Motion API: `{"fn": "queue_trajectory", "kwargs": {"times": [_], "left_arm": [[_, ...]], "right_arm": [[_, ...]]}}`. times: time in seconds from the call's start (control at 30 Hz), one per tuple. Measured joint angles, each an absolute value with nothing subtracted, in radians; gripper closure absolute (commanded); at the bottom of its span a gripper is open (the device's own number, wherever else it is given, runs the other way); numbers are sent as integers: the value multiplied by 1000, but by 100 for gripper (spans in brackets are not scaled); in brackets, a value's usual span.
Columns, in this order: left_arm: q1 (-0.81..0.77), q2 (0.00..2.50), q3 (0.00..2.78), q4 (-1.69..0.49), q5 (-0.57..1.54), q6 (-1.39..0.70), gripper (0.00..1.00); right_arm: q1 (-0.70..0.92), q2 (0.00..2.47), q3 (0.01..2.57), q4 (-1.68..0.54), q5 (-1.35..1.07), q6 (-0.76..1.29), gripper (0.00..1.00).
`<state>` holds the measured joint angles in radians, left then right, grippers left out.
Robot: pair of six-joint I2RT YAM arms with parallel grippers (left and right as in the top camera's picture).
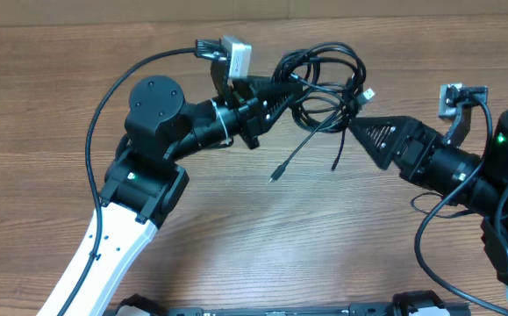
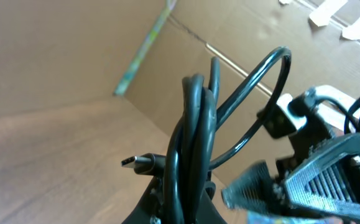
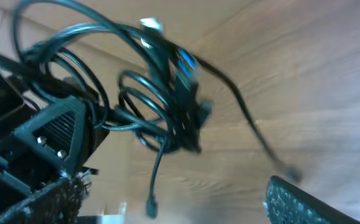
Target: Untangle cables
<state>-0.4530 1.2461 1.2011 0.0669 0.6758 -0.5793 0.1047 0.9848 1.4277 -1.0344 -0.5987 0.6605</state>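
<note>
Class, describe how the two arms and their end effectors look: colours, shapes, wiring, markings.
The left arm and right arm are black with rounded joints; the left's lower link is white. Each end effector, left and right, is black, ribbed, triangular. Grey camera boxes carry black wires. Green lights glow.

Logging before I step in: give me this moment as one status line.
left hand: shut on cables | right hand: open, near cables | cables: tangled, loose ends hanging toward table

The cables [image 1: 322, 88], thin black cords tangled into looped coils, hang in the air from the left gripper, two plug ends trailing toward the worktop's middle.
</note>
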Motion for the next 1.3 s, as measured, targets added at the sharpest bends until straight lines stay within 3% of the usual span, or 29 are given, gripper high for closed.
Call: {"fn": "queue_trajectory", "kwargs": {"times": [0.13,0.43,0.63,0.93,1.3], "left_arm": [[-531,1246,1201,120,579,-582,96],[-741,1246,1201,155,269,-582,96],[-773,1246,1201,176,136,-631,96],[-784,1246,1201,191,84,-735,96],[-813,1281,1201,226,62,-744,96]], "right_arm": [[105,985,1428,-1040,-624,788,18],[105,985,1428,-1039,-614,861,34],[105,985,1428,-1040,-560,867,43],[105,999,1428,-1020,-491,872,66],[105,1037,1428,-1014,-509,871,67]]}}
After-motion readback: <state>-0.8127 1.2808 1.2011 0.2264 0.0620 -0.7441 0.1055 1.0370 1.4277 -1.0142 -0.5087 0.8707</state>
